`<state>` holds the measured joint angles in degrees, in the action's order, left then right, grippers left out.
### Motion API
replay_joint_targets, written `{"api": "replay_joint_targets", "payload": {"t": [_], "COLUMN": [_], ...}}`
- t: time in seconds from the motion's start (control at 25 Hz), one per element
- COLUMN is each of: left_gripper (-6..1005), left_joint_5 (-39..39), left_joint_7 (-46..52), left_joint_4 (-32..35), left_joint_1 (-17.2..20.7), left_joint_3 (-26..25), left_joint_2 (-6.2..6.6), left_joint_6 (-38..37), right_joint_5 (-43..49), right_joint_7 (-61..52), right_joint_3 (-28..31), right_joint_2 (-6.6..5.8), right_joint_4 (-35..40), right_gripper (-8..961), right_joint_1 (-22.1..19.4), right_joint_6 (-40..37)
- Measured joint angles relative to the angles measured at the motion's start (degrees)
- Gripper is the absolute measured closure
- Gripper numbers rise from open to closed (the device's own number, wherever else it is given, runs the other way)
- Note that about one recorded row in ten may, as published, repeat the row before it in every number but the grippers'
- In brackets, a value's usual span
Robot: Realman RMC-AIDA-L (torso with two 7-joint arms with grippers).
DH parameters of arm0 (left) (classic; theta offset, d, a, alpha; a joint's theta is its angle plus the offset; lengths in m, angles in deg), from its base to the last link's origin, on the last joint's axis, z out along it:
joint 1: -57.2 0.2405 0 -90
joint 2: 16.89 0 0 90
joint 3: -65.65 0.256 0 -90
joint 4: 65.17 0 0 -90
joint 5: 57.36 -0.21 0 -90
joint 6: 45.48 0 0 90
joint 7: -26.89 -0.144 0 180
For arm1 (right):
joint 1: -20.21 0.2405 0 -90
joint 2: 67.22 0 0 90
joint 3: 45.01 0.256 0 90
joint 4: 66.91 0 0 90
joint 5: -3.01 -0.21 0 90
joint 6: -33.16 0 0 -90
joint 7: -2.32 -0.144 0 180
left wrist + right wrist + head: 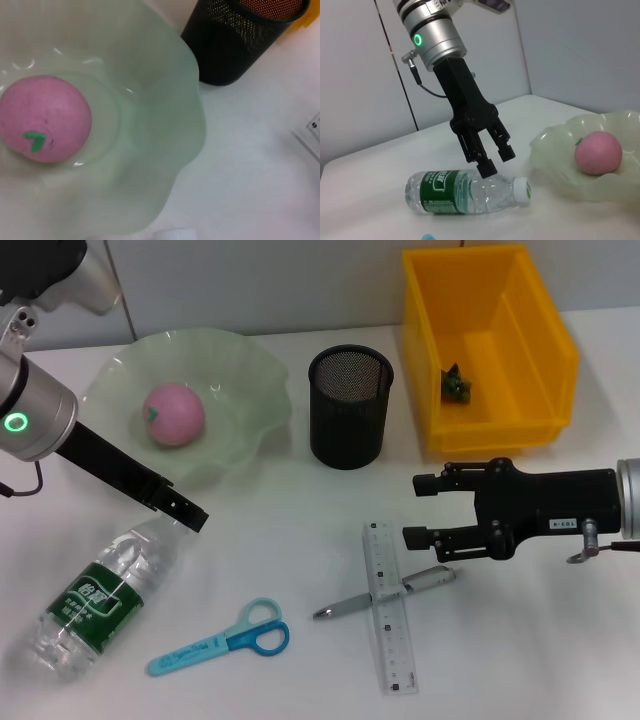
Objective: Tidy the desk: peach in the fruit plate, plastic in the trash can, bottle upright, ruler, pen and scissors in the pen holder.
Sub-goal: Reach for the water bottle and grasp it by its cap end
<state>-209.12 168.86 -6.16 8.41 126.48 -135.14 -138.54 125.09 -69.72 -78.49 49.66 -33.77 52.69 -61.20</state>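
Observation:
The pink peach lies in the pale green fruit plate. A green scrap of plastic rests in the yellow trash can. On its side at the front left lies the clear bottle. My left gripper hangs open just over its neck. The ruler crosses the pen, and the blue scissors lie flat. Open, my right gripper hovers above the ruler's far end. The black mesh pen holder stands upright.
The pen holder stands between the plate and the yellow bin at the back. The blue scissors lie between the bottle and the ruler. The wall runs close behind the plate and bin.

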Motion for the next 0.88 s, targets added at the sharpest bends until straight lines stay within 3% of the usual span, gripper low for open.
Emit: {"api": "replay_joint_targets", "payload": {"t": [0.88], "left_gripper": [189], "left_joint_5": [-2.6], "left_joint_7": [-0.6], "left_joint_4": [-7.2], "left_joint_1": [-1.5], "left_joint_3": [1.0], "left_joint_2": [-0.13], "left_joint_6": [7.0], "right_joint_5": [0.0], "right_joint_7": [0.2], "right_joint_3": [0.4], "right_joint_2": [0.34], "right_joint_4": [0.0], "right_gripper": [191], "right_joint_1": [0.0], "right_joint_6": [0.4]}}
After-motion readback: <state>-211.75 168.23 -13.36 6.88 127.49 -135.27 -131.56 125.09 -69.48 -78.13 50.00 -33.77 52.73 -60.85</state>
